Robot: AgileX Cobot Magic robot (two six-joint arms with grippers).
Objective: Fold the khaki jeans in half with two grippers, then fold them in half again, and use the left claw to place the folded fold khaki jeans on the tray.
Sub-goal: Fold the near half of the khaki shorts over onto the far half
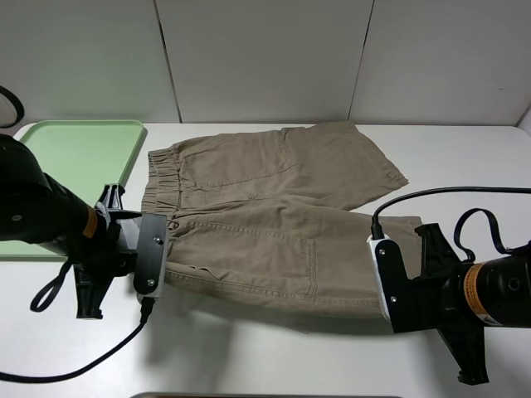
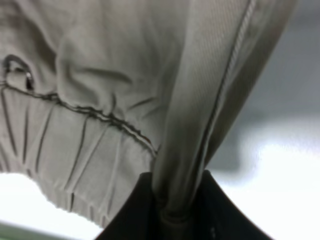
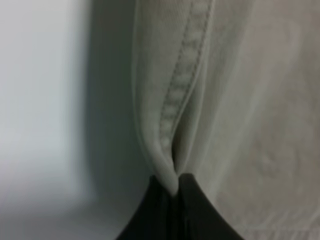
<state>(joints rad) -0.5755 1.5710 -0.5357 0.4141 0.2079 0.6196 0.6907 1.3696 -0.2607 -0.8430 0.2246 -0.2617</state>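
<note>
my left end effector (image 2: 176, 214) clamped on the waist end of the khaki-tan cotton shorts (image 1: 274, 199), right end effector (image 3: 172, 192) pinched shut on a leg hem; near edge lifted off the white table (image 1: 265, 365), far half flat, beside pale green plastic tray (image 1: 79, 149).

Between your two arms, the near strip of table (image 1: 265, 356) in front of the shorts (image 1: 274, 215) lies open for a pass. On the left, the tray (image 1: 75, 157) sits just beside the waistband, and the left gripper (image 2: 176, 212) with its arm fills the room at the tray's near edge. A black cable (image 1: 99, 358) trails over the near-left table. On the right, the right gripper (image 3: 175, 192) and its looping cable (image 1: 465, 191) crowd the leg end; bare table shows right of the far leg.
</note>
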